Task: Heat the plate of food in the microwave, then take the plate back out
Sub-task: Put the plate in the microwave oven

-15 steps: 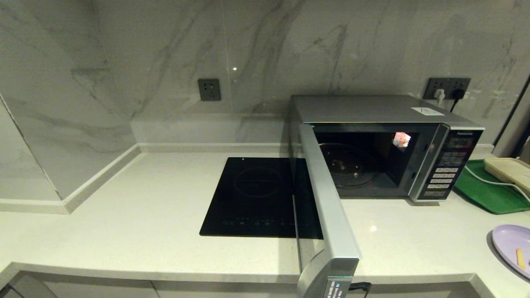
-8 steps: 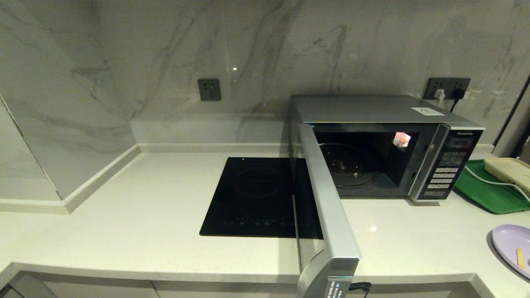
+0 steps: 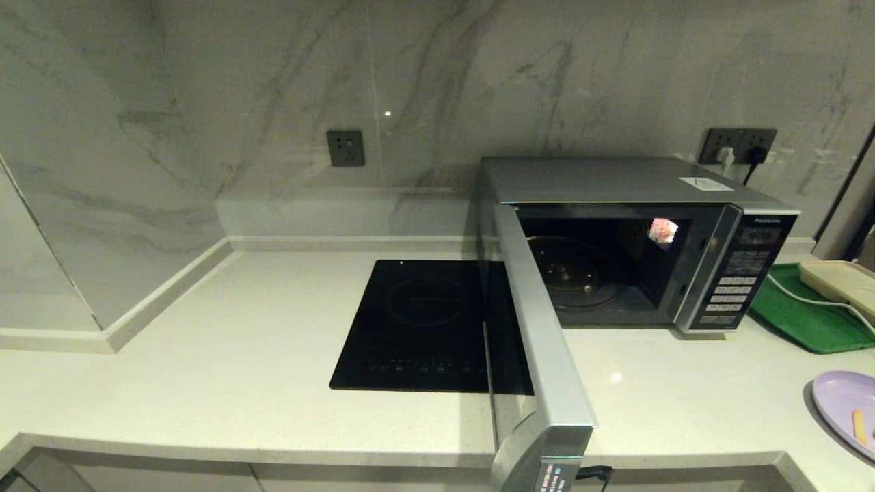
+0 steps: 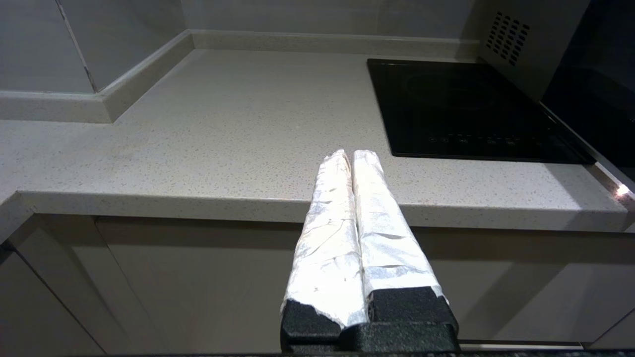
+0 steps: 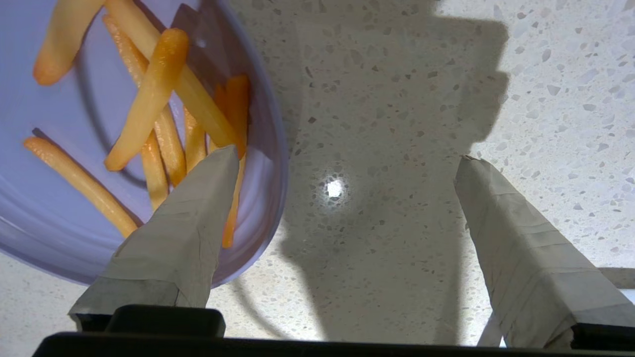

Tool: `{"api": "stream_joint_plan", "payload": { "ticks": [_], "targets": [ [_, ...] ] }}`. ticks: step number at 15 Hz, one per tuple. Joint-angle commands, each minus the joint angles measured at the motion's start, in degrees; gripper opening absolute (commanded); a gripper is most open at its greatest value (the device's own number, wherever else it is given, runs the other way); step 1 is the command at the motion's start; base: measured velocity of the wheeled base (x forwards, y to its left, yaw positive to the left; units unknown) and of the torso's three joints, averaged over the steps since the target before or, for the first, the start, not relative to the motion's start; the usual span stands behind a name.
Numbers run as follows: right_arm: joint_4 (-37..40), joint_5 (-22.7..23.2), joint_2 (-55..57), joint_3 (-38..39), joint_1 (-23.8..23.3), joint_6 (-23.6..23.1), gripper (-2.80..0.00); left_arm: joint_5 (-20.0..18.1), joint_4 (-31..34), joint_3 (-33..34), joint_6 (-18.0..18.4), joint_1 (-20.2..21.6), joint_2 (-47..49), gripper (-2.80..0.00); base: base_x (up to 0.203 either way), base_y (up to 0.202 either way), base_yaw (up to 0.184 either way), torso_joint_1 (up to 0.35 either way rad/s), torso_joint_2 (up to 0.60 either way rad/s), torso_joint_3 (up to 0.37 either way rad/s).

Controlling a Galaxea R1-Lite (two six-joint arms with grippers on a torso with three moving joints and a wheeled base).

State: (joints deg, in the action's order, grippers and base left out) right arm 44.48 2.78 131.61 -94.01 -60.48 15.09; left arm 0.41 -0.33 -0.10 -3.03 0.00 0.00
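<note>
Counter [image 5: 397,124]: plate of food [image 5: 59,198] under spread right gripper [image 5: 342,163].

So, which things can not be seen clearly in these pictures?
- Plate of food: cut by the head view's right edge; one finger hides part in the right wrist view.
- Right gripper: outside the head view.
- Microwave button labels: too small.
- Green tray: cut by the edge.
</note>
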Motion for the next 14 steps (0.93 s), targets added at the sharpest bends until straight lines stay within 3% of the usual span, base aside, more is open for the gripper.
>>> {"api": "stream_joint_plan", "payload": {
  "ticks": [1,14],
  "targets": [
    [0.2,-0.1,0.8,-0.5,-0.4,0.2,0.00,0.0,0.0,0.0,0.0,0.0,0.0,-2.80,0.000,0.000,0.000,0.000,0.00,0.000],
    [0.0,-0.1,3.1,-2.6,-1.0,0.1,0.00,0.1,0.0,0.0,0.0,0.0,0.0,-2.80,0.000,0.000,0.000,0.000,0.00,0.000]
  ]
}}
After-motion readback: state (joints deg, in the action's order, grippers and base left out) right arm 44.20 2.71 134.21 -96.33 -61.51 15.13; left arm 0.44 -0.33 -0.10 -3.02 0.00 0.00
